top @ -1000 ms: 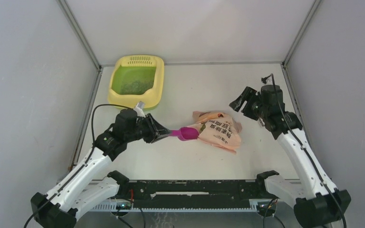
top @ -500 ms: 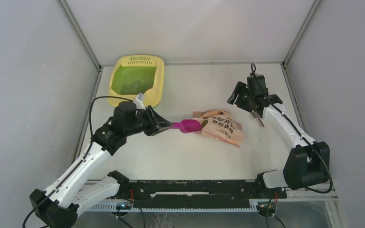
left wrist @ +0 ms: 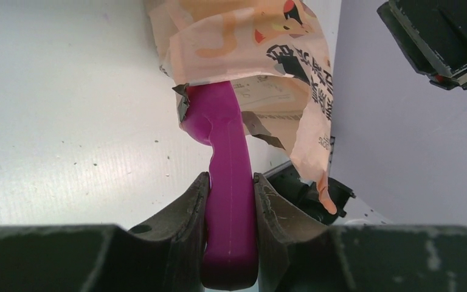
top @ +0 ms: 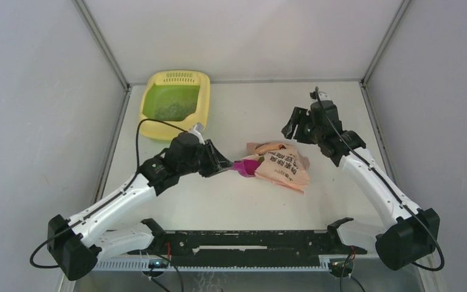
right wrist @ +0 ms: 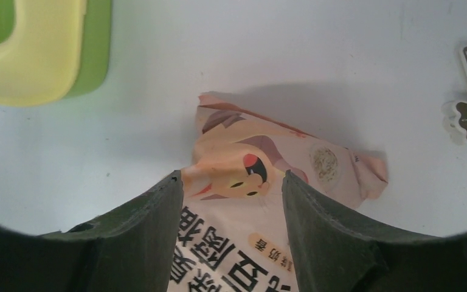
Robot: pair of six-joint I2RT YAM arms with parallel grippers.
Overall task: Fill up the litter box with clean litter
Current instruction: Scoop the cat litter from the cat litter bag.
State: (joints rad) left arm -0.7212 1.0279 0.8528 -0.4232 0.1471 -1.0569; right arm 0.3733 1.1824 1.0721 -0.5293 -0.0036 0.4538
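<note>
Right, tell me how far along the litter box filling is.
Done: the litter box holds a thin patch of clean litter, and much green floor shows. In hand: the left gripper is shut on the magenta scoop, its bowl inside the peach bag's torn mouth. The right gripper is open over the bag. Left: lift out a load, carry it to the box, tip it, likely several times.

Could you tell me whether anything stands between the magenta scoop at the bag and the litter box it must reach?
Nothing visible does. The magenta plastic scoop, held by the left gripper at the mouth of the peach printed bag, has only bare white table between it and the pale yellow litter box.
</note>
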